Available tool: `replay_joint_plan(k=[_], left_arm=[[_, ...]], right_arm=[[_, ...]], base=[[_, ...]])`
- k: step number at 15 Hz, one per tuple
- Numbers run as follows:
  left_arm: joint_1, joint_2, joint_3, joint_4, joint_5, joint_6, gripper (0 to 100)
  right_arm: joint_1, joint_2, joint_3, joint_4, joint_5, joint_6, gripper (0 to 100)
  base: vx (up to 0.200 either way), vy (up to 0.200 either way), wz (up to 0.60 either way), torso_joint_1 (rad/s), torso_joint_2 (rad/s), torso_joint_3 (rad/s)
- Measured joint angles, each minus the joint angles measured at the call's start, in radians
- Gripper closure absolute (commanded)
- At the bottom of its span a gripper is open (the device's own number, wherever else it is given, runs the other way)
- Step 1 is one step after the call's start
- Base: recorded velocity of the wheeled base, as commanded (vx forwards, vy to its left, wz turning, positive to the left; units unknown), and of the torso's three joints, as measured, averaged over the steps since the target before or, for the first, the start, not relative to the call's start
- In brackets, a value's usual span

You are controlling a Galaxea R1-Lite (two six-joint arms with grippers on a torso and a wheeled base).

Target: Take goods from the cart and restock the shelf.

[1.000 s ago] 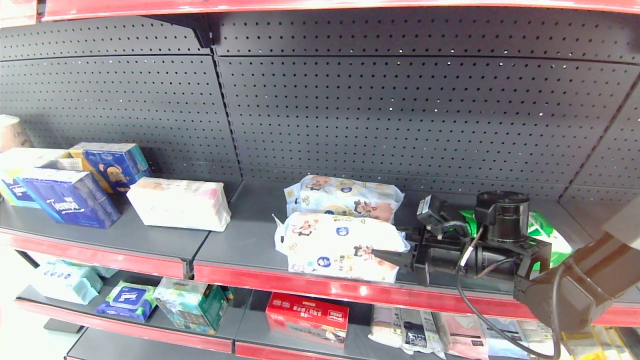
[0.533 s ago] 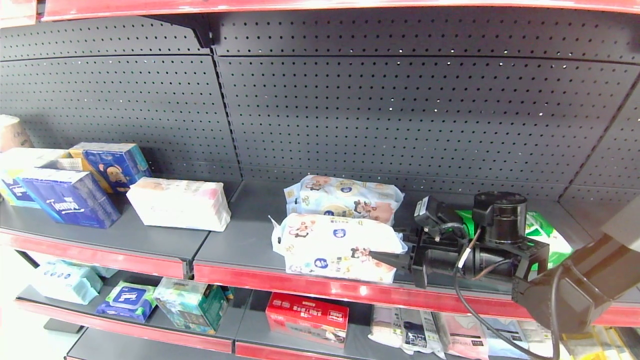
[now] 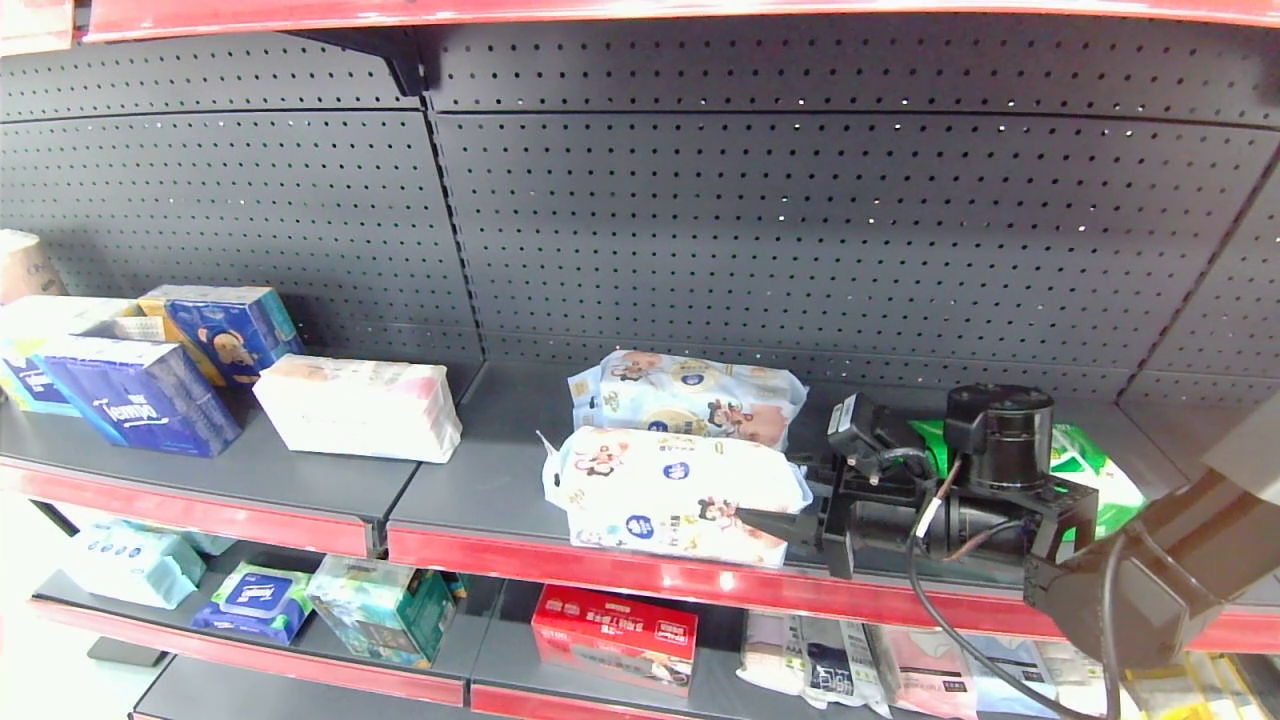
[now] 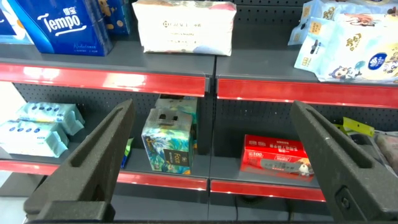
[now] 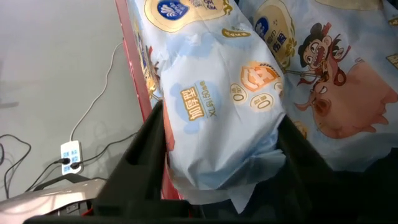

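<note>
A white pack printed with cartoon figures [image 3: 675, 495] lies at the front edge of the dark shelf [image 3: 480, 480]. My right gripper [image 3: 780, 510] comes at it from the right, level with the shelf. In the right wrist view the pack [image 5: 224, 99] sits between the two fingers, which are opening around its end. A second pack of the same kind [image 3: 690, 395] lies right behind it, against the back panel. My left gripper [image 4: 211, 162] hangs lower, facing the shelves below, open with nothing between its fingers.
A green pack [image 3: 1090, 470] lies behind the right wrist. A white tissue pack [image 3: 360, 405] and blue boxes [image 3: 135, 390] fill the left bay. The lower shelf holds a red box [image 4: 277, 158] and a teal box [image 4: 168, 140]. Bare shelf remains between the bays.
The right gripper has slid a little to the left along the shelf front, and the cartoon-printed pack has shifted left with it.
</note>
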Motion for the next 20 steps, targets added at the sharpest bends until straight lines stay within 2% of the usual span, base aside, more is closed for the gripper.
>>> replay_joint_plan(k=[10,16,20], left_arm=[[0.000,0.000,0.000,0.000,0.000,0.000,0],[0.000,0.000,0.000,0.000,0.000,0.000,0],[0.000,0.000,0.000,0.000,0.000,0.000,0]], right_arm=[[-0.047,-0.047,0.015,0.016,-0.002,0.019,0],[-0.092,-0.149,0.014,0.023,-0.020,0.106,0],[-0.160,-0.275,0.017,0.166,-0.081,0.193,0]], base=[[0.000,0.000,0.00,0.000,0.00,0.000],[0.000,0.000,0.00,0.000,0.00,0.000],[0.000,0.000,0.00,0.000,0.00,0.000]])
